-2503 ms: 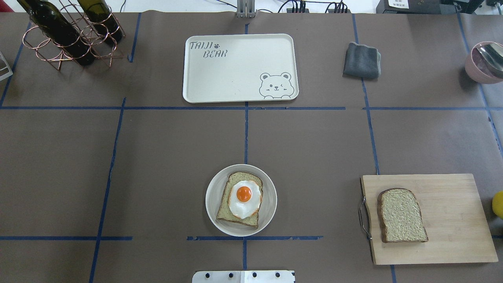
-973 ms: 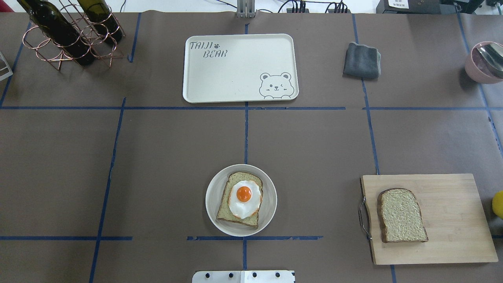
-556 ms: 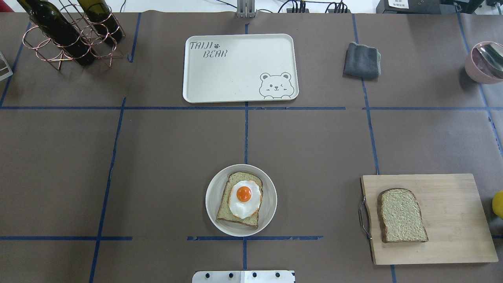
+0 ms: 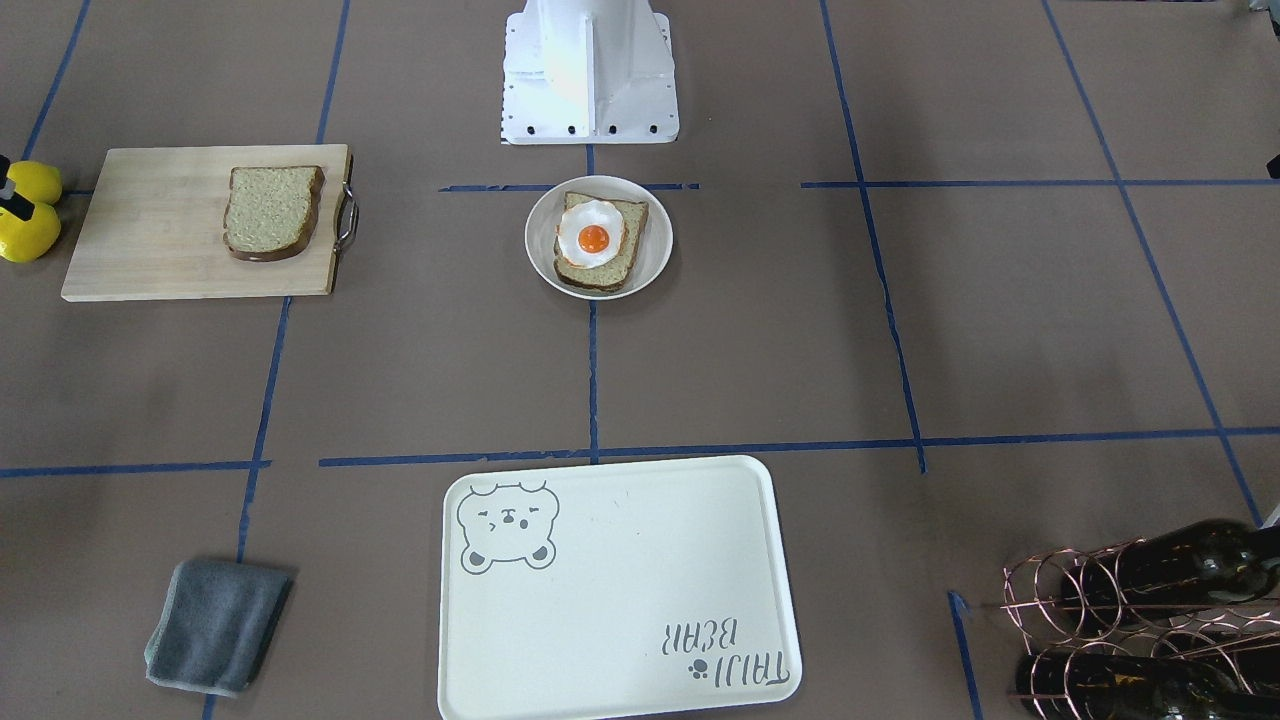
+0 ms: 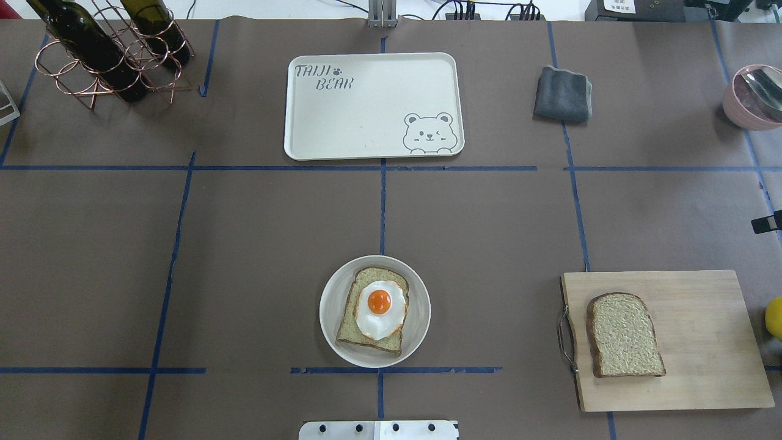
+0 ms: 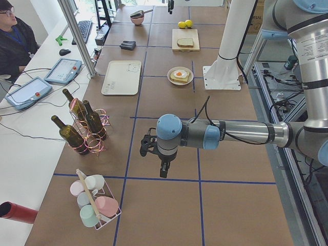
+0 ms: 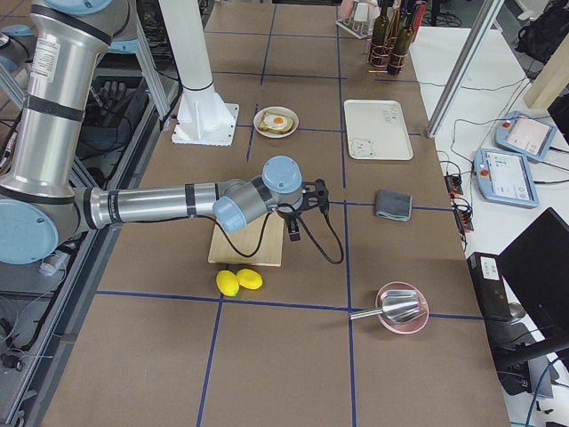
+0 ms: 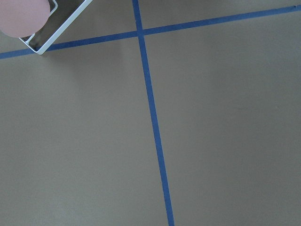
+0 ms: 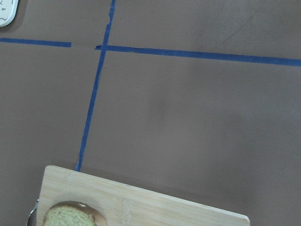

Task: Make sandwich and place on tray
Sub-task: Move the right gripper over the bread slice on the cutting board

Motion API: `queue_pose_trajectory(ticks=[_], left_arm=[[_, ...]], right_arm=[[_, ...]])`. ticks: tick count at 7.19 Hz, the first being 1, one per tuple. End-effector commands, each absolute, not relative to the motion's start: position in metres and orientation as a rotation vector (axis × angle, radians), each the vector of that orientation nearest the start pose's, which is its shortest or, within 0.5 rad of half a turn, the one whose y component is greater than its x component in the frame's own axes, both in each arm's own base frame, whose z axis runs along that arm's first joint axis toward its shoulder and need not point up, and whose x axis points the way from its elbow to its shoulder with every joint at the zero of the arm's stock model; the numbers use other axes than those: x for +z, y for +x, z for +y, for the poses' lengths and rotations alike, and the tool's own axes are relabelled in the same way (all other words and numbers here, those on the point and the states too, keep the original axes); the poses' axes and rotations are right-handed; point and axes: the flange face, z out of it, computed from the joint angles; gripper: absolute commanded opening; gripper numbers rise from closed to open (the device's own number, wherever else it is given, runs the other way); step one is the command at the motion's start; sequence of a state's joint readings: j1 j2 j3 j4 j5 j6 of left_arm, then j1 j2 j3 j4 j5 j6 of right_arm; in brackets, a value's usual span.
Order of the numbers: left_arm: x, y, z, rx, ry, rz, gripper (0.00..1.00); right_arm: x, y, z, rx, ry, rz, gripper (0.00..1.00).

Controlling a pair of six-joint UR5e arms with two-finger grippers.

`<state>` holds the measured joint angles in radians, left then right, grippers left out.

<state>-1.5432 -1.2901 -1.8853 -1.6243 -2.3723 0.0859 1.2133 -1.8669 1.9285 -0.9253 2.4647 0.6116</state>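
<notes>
A bread slice (image 5: 349,327) with a fried egg (image 5: 380,308) on top lies on a small round white plate (image 5: 418,311) near the robot's base. A second bread slice (image 5: 624,335) lies on the wooden cutting board (image 5: 702,342) to the right; its crust shows in the right wrist view (image 9: 70,214). The cream bear tray (image 5: 366,116) holds nothing at the far middle. My right gripper (image 7: 293,233) hovers beyond the board's far edge; only a black tip (image 5: 767,223) shows overhead. My left gripper (image 6: 162,171) hangs far left over bare table. Both grippers are empty; I cannot tell whether either is open or closed.
A copper rack with wine bottles (image 5: 104,55) stands far left. A folded grey cloth (image 5: 563,93) lies right of the tray. A pink bowl with a spoon (image 5: 748,98) is at the far right. Two lemons (image 4: 25,210) sit beside the board. A mug rack (image 6: 95,205) stands near my left gripper.
A black tip of my right gripper has come into the overhead view at the right edge. The bread, egg, plate, board and tray have not moved.
</notes>
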Motion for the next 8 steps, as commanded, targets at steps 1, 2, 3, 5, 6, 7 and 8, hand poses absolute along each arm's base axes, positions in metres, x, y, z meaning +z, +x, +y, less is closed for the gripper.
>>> queue_pose_trajectory(ticks=[1,2,3,5,6,7,8], left_arm=[[0.617,-0.05,-0.381,0.142,0.105,0.812,1.0],[0.617,-0.05,-0.381,0.142,0.105,0.812,1.0],[0.617,-0.05,-0.381,0.143,0.106,0.812,1.0],[0.616,-0.049,-0.381,0.143,0.107,0.827,1.0],[0.615,-0.049,-0.381,0.144,0.108,0.829,1.0],[0.614,-0.049,-0.382,0.146,0.112,0.829,1.0],[0.614,-0.049,-0.382,0.146,0.112,0.835,1.0]], right_arm=[[0.508,-0.142,-0.358,-0.027,0.15,-1.109,1.0],[0.507,-0.17,-0.341,-0.001,0.138,-1.109,1.0],[0.514,-0.192,-0.323,0.009,0.149,-1.08,1.0],[0.514,-0.229,-0.293,0.043,0.145,-1.047,0.94],[0.525,-0.237,-0.27,0.037,0.163,-1.028,0.93],[0.53,-0.246,-0.256,0.049,0.164,-1.023,0.92],[0.531,-0.261,-0.244,0.055,0.169,-1.012,0.84]])
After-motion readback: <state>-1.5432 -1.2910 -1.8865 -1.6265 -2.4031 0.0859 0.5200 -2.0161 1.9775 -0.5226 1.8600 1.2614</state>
